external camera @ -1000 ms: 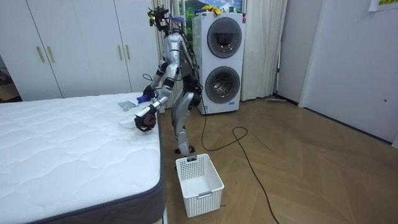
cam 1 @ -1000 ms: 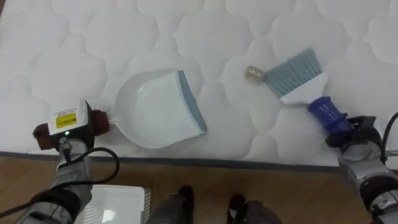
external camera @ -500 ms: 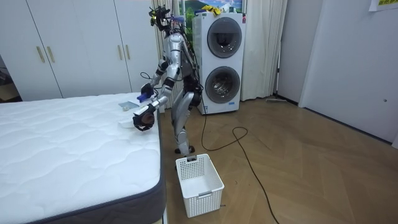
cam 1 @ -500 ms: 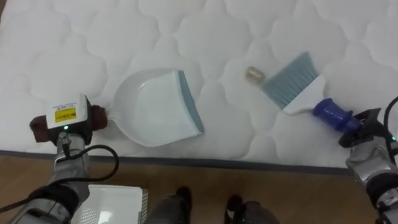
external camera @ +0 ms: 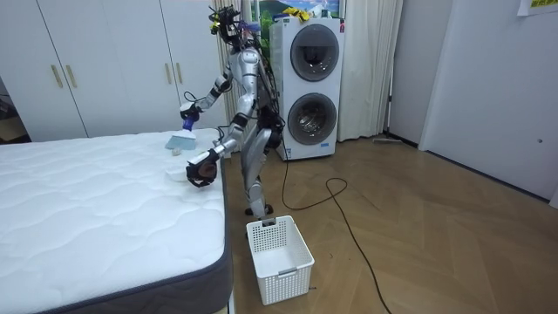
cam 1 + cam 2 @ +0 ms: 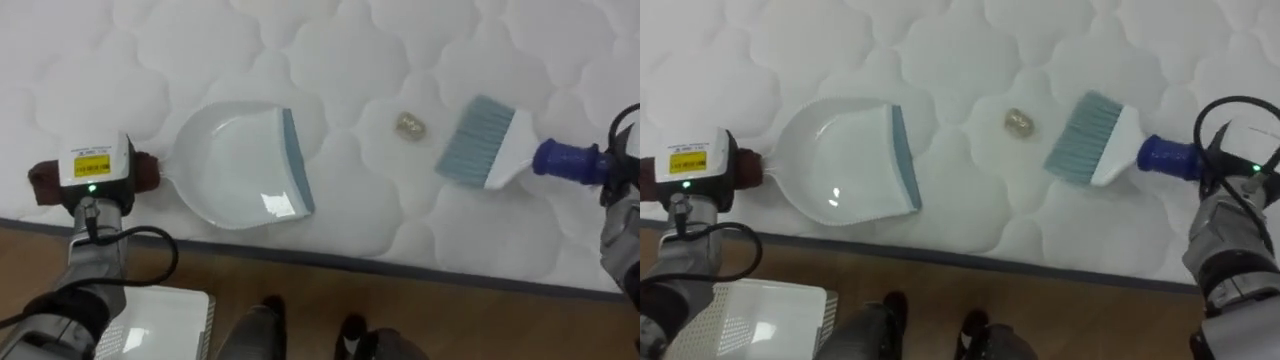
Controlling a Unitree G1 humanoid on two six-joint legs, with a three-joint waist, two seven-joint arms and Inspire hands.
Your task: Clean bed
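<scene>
Our right hand (image 6: 1225, 200), curled round the brush (image 6: 480, 145), has pulled it off the scrap (image 6: 409, 125); our left hand (image 6: 92, 172) clasps the dustpan (image 6: 235, 175), awaiting another sweep.

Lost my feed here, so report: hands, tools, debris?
Left hand shut on dustpan handle, right hand shut on brush handle. Small scrap on mattress between pan lip and bristles, touching neither. Nothing else between them.

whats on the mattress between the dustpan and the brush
A small crumpled scrap lies on the mattress between the dustpan and the brush. It is nearer the bristles and touches neither, as the left eye view shows.
</scene>
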